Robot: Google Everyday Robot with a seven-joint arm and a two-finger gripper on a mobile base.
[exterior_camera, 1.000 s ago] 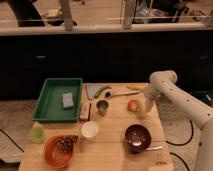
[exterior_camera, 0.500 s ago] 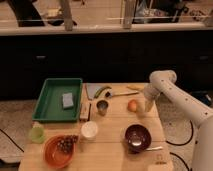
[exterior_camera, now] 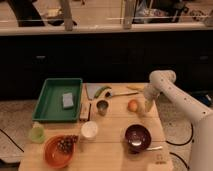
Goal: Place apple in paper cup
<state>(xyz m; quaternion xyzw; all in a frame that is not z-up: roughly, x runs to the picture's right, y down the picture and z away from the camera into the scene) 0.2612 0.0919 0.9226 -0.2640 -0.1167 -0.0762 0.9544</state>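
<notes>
Gripper (exterior_camera: 148, 106): I hold it low over the right edge of the table (exterior_camera: 112, 157), just to the right of the apple. My white arm (exterior_camera: 172, 92) bends in from the right side of the scene to reach that spot. Whether the gripper is spread or pressed together, I cannot tell. Nothing is seen in its hold.

Apple (exterior_camera: 132, 105): it rests on the table top, right of centre, just beside my gripper. I cannot tell whether the two touch.

Paper cup (exterior_camera: 89, 130): it stands upright nearer the front, left of the apple and well apart from it. The cup shows only white inside.

Other items noted:
- A small metal cup (exterior_camera: 102, 106) stands between the apple and the green tray (exterior_camera: 50, 112).
- The tray lies on the far left and holds a grey sponge (exterior_camera: 67, 99).
- A long green vegetable (exterior_camera: 102, 91) lies at the far side.
- A dark bowl (exterior_camera: 137, 137) sits near the front right.
- An orange bowl (exterior_camera: 57, 150) sits near the front left.
- A pale green cup (exterior_camera: 36, 134) stands at the left edge.
</notes>
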